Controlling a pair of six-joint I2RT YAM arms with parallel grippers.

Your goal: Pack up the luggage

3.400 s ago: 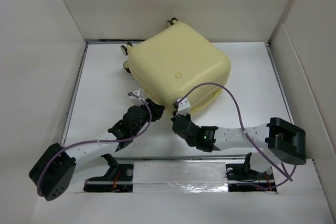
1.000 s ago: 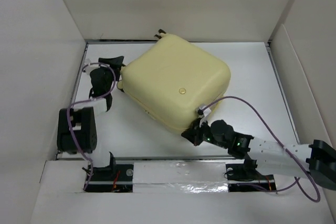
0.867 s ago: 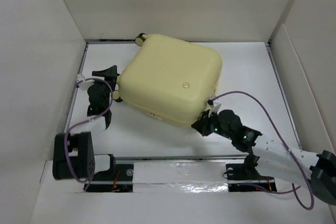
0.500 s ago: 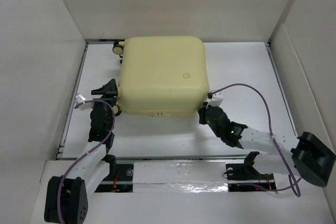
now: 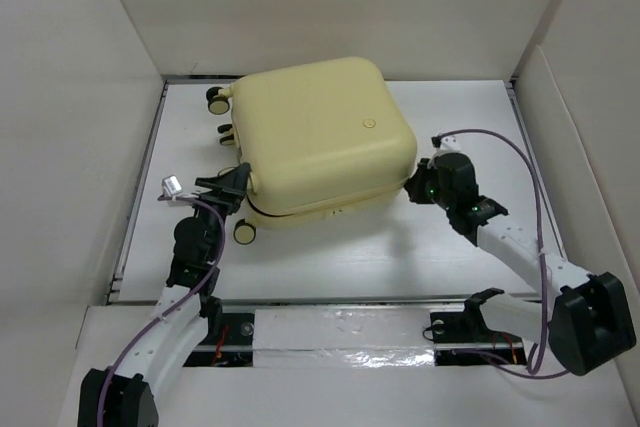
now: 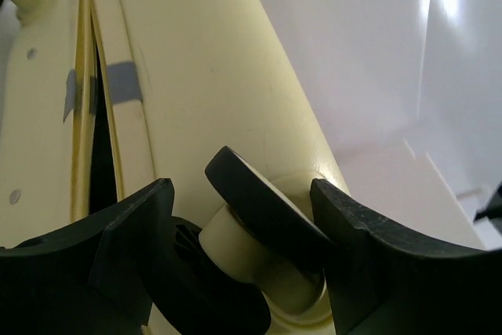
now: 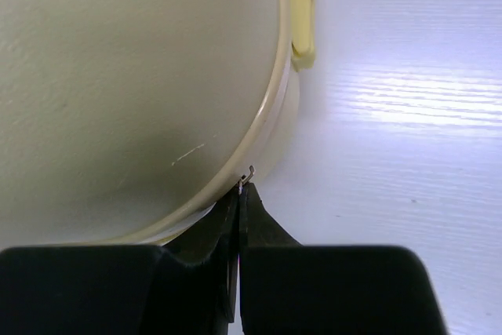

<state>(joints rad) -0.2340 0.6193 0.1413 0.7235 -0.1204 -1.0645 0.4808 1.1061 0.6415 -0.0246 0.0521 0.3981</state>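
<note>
Against smooth, rounded pale-yellow luggage (image 5: 320, 137): left tool (image 6: 241, 190) agape around a black wheel (image 6: 255, 205), right tool (image 7: 239, 192) shut.

Logged a white table (image 5: 330, 257), boxed in on three sides by plain off-white panels: back wall (image 5: 330, 7), left wall (image 5: 60, 147), right wall (image 5: 590, 157). Noted a thin metal rail (image 5: 141, 187) along the table's left edge. Near edge covered with a crinkled silver strip (image 5: 340, 332), possibly foil tape. Lit evenly, no hard shadows. Soft streaked glare (image 7: 408, 100) seen on the tabletop in the right wrist view.
</note>
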